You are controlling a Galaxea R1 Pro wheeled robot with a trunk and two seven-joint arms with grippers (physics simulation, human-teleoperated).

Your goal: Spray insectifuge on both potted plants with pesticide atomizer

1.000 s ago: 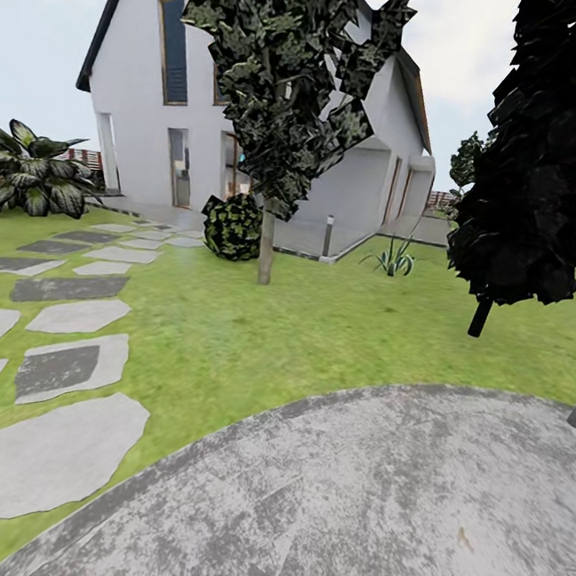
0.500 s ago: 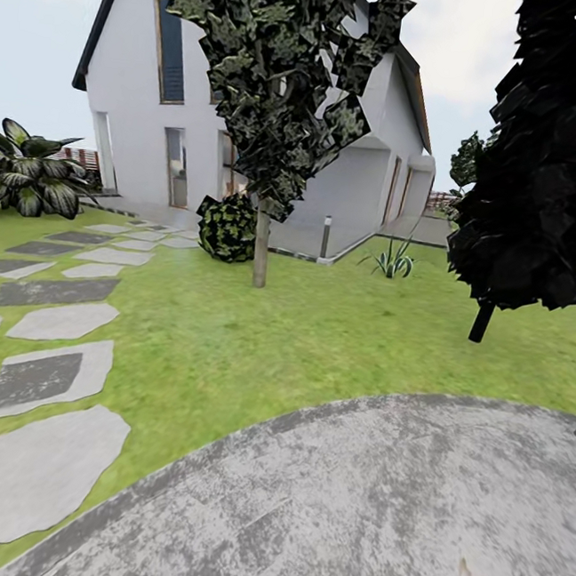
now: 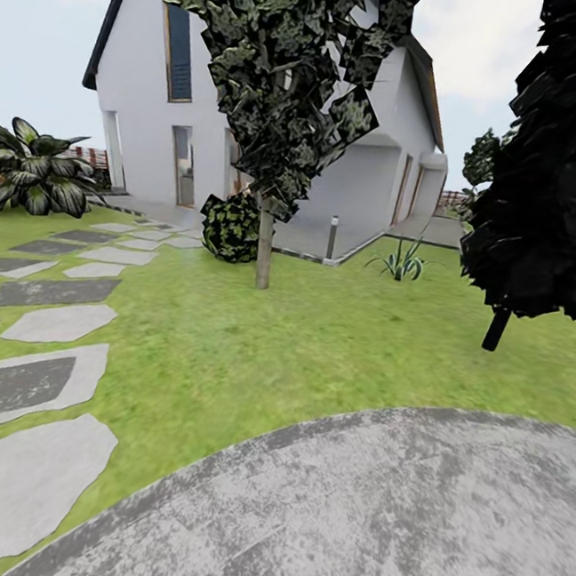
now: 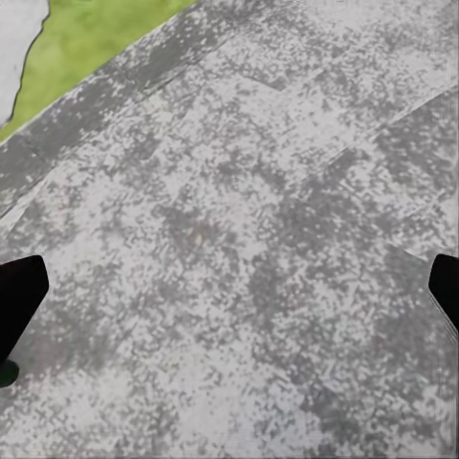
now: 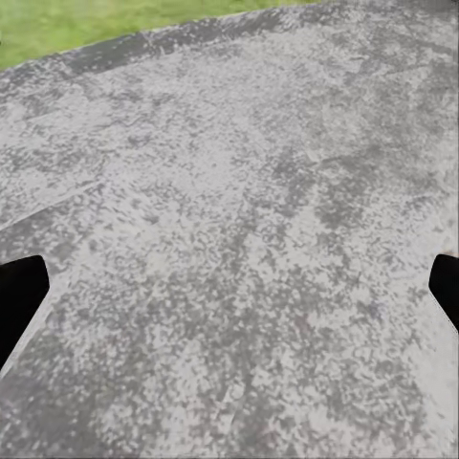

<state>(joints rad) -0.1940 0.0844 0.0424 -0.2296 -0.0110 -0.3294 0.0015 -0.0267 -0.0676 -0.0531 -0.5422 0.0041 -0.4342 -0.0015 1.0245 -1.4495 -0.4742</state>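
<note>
The pesticide atomizer and the potted plants are out of view. In the head view the garden lawn (image 3: 272,349) spreads ahead, with the round grey stone patio (image 3: 387,514) just below me. In the left wrist view my left gripper (image 4: 229,292) hangs open over the patio stone (image 4: 239,191), its dark fingertips (image 4: 19,296) wide apart with nothing between them. In the right wrist view my right gripper (image 5: 229,287) is open as well above the patio (image 5: 239,172), its fingertips (image 5: 19,292) at the picture's edges.
A white house (image 3: 145,129) stands behind the lawn. A thin-trunked tree (image 3: 265,250) and a round bush (image 3: 231,226) are mid-lawn, a dark tree (image 3: 560,176) at right. A bollard lamp (image 3: 332,237), an unpotted agave (image 3: 403,263), stepping stones (image 3: 31,380) and a big-leaved plant (image 3: 32,174) lie around.
The whole head picture has shifted, so the camera has moved: the scene now sits slightly further right and the grey post at the right edge has left the picture.
</note>
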